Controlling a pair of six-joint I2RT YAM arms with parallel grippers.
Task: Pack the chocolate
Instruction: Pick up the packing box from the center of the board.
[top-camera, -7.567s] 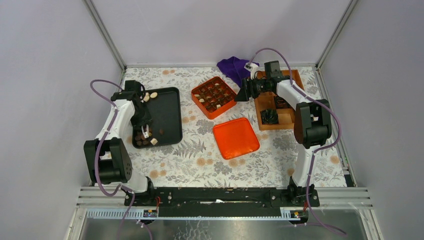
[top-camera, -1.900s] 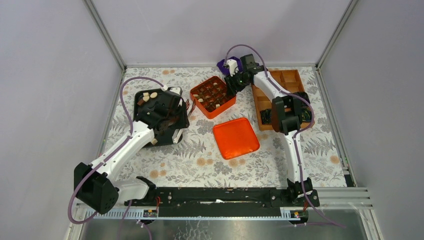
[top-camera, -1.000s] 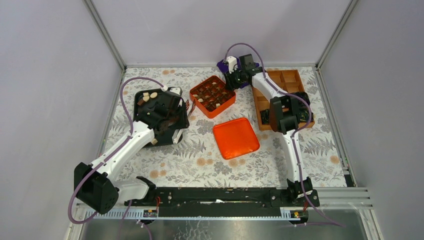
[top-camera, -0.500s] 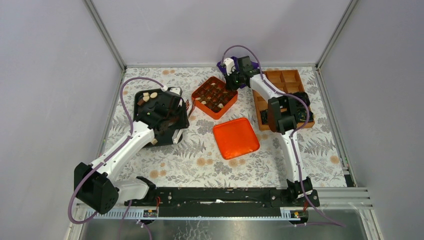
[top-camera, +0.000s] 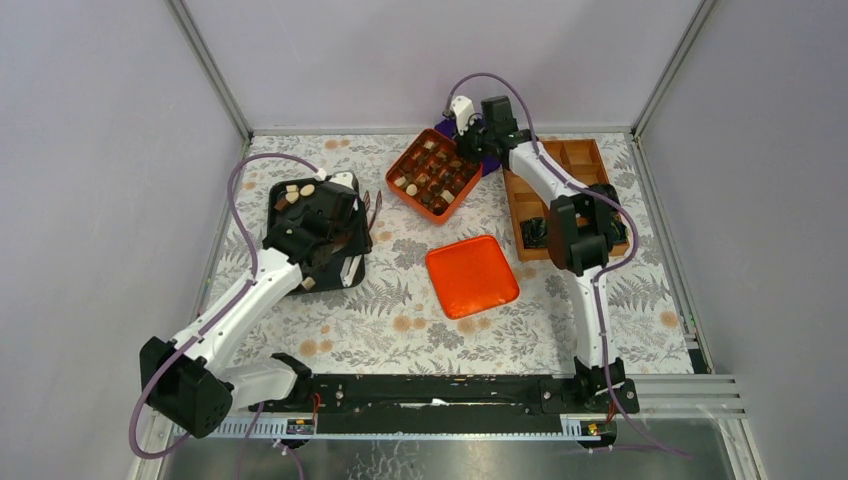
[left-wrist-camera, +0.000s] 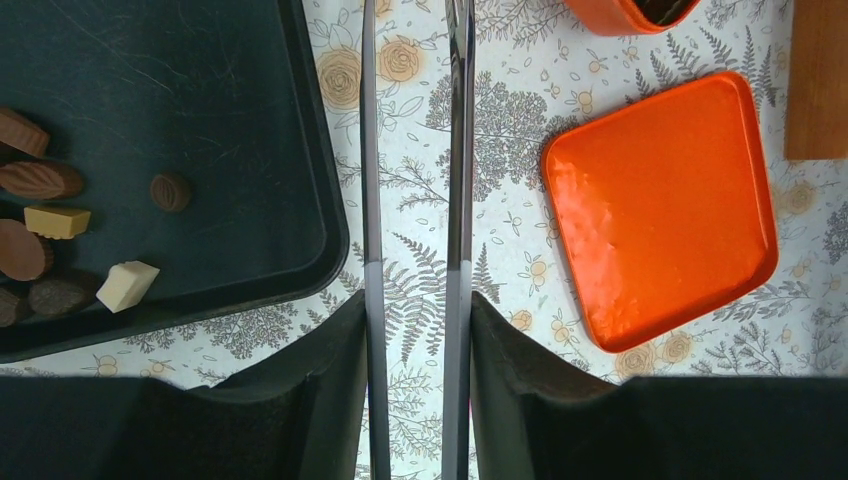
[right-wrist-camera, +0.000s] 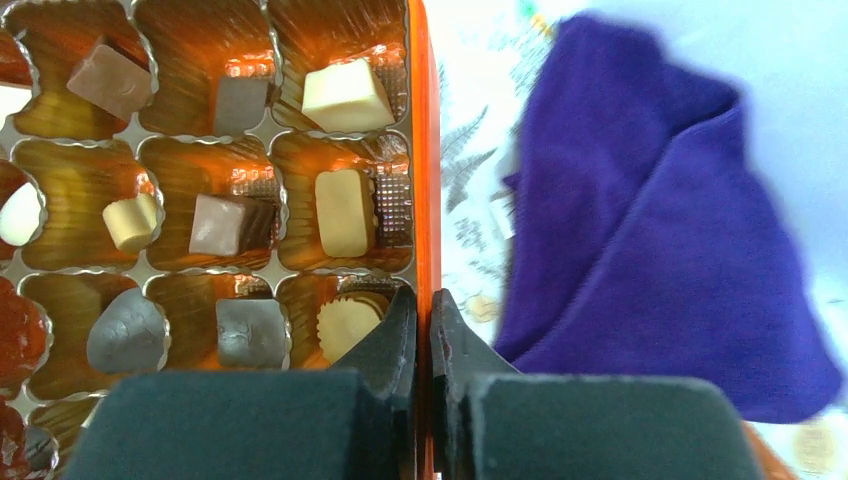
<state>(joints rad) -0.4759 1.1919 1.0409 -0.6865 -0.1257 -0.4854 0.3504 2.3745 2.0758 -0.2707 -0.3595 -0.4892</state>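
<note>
Two arms are in view, each at a separate station.

Right gripper (right-wrist-camera: 424, 310): closed, its jaws pinching the right-hand wall of the orange box (right-wrist-camera: 424, 120), one finger inside the wall and one outside. In the top view this grip sits at the box's far right corner, upper centre of the frame. The box's gold-lined compartments hold chocolate (right-wrist-camera: 345, 95): cream, light brown and grey-brown pieces, mostly one to a cell. A purple cloth (right-wrist-camera: 650, 250) lies just beside the box, on the right of the wrist view.

Left gripper (left-wrist-camera: 412, 40): its dark fingers hold a pair of metal tongs, whose two thin arms (left-wrist-camera: 370, 150) stand parallel with a narrow gap. They hang over the floral table cover (top-camera: 400, 320), just right of the rim of the black tray (left-wrist-camera: 200, 90). More chocolate lies loose on that tray, bunched at the left edge of the wrist view: brown rounds and two cream blocks.

Orange lid (left-wrist-camera: 660, 210): flat on the cover, centre of the top view, apart from the box and the tray.

Wooden organiser (top-camera: 575, 160): right side of the top view, partly hidden by the right arm.
</note>
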